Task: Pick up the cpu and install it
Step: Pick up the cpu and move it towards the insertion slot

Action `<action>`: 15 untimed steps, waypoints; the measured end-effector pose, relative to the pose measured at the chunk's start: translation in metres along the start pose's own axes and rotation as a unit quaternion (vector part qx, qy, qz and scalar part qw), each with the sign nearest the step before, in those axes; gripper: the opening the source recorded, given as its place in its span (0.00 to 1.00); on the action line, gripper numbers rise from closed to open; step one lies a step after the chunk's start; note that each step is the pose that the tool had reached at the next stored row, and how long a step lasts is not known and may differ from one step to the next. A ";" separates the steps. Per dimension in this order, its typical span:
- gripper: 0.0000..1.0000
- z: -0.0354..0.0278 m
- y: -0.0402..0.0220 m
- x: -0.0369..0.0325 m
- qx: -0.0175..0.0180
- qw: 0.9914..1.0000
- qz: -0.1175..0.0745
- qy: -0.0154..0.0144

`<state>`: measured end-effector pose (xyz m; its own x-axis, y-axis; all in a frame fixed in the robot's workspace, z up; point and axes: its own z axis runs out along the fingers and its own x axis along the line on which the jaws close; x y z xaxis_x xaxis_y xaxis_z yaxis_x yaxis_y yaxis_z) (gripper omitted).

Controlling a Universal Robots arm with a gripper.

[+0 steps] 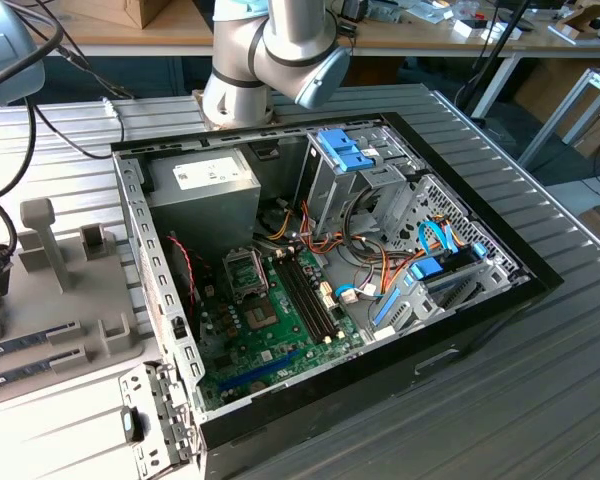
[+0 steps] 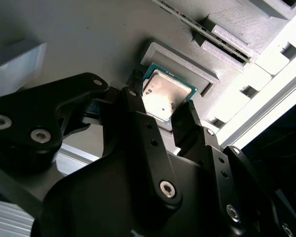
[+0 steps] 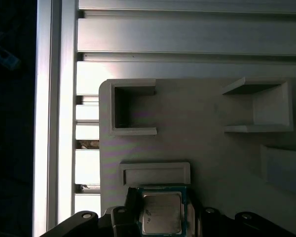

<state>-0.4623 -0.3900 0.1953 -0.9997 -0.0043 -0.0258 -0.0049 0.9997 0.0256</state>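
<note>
The gripper [image 2: 160,104] is pinching the cpu [image 2: 167,91] across two opposite edges, closed on it and leaving the silver lid untouched; the chip is lying flat, lid up, beside its raised nest [image 3: 155,174] on the grey fixture tray [image 1: 90,300] — at the exterior view's left of the computer case [image 1: 400,365]; being square, it is showing no long axis.

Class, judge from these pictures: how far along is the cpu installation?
Done: the approach. The gripper is at the cpu, which is at the grey holder. In hand: the pick-up; whether the chip is gripped yet cannot be told. Left: the lift, the carry to the green motherboard in the open case, and the installing.
</note>
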 end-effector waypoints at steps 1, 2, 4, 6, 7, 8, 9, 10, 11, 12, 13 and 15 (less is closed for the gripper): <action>0.47 0.0000 0.0000 0.0000 0.000 1.000 0.000 0.000; 0.47 0.0000 0.0000 0.0000 0.000 1.000 0.000 0.000; 0.48 0.0000 0.0000 0.0000 0.000 1.000 0.000 0.000; 0.55 0.0000 0.0000 0.0000 0.000 1.000 0.000 0.000; 0.55 0.0000 0.0000 0.0000 0.000 1.000 0.000 0.000; 0.55 0.0000 0.0000 0.0000 0.000 1.000 0.000 0.000; 0.55 0.0000 0.0000 0.0000 0.000 1.000 0.000 0.000; 0.55 0.0000 0.0000 0.0000 0.000 1.000 0.000 0.000; 0.55 0.0000 0.0000 0.0000 0.000 1.000 0.000 0.000; 0.55 0.0000 0.0000 -0.0001 0.000 1.000 0.000 0.000; 0.55 -0.0002 0.0000 -0.0001 0.000 1.000 0.000 0.000; 0.55 -0.0003 0.0000 -0.0001 0.000 1.000 0.000 0.000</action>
<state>-0.4622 -0.3900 0.1957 -0.9997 -0.0043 -0.0259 -0.0049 0.9997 0.0257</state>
